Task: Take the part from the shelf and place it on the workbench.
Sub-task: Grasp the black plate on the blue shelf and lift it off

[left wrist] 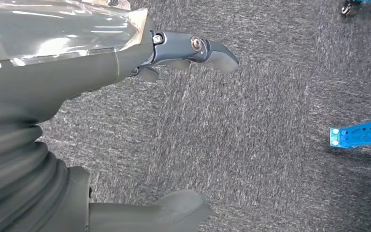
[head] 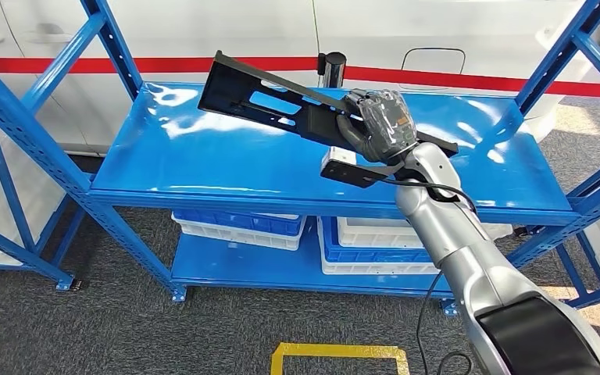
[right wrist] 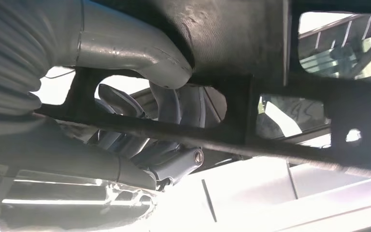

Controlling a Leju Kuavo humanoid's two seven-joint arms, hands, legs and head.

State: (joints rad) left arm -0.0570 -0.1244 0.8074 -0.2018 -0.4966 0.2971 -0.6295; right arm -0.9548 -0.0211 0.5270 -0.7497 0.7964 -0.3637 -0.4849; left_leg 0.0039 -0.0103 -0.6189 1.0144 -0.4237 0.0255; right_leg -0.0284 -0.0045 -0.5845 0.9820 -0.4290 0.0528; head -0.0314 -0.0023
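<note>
Gripping black part (head: 281,101) above shelf (head: 203,168): right hand (head: 379,121); left hand (left wrist: 101,72) empty, fingers apart, over carpet.

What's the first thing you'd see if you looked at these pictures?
The robot's right hand grips a long black part, holding it tilted above the shiny blue shelf. Below that shelf, blue and white bins sit on the lower level. The left hand hangs over grey carpet, holding nothing.
</note>
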